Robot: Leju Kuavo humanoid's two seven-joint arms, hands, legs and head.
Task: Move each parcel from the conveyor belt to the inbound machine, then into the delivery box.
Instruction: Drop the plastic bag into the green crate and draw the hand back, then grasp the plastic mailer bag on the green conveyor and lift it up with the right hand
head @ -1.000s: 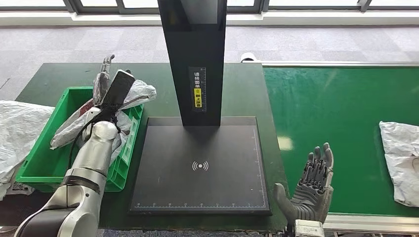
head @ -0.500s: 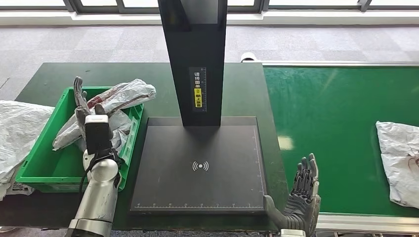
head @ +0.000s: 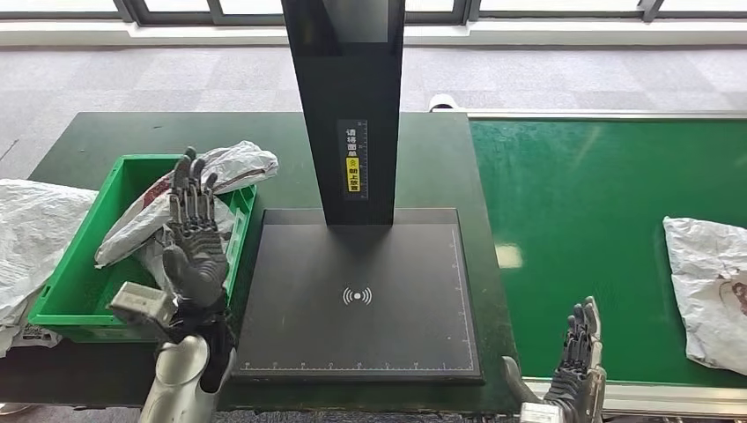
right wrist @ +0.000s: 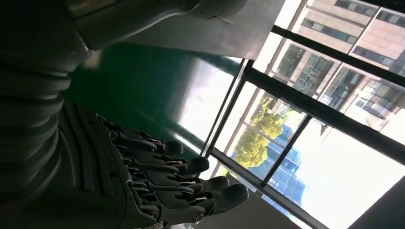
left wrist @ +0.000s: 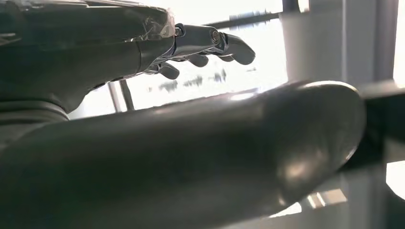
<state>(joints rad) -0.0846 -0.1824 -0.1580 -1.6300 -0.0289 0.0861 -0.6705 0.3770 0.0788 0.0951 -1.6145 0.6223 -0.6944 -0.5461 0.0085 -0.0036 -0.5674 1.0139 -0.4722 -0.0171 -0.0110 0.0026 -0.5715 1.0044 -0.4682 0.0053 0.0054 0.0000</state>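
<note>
A crumpled white plastic parcel (head: 189, 189) lies half in the green plastic delivery box (head: 66, 304), draped over its far rim. The left hand (head: 195, 238) is raised above the box, fingers spread, holding nothing. The right hand (head: 568, 374) is low at the green conveyor belt (head: 590, 203), open and empty. Another white parcel (head: 709, 286) lies on the belt, well apart from the right hand. Risk: the draped parcel could slide out onto the dark surface (head: 114, 132).

Left robot hand (head: 195, 231) spread, empty, above green box (head: 74, 308); parcel (head: 709, 288) on belt (head: 599, 220).
</note>
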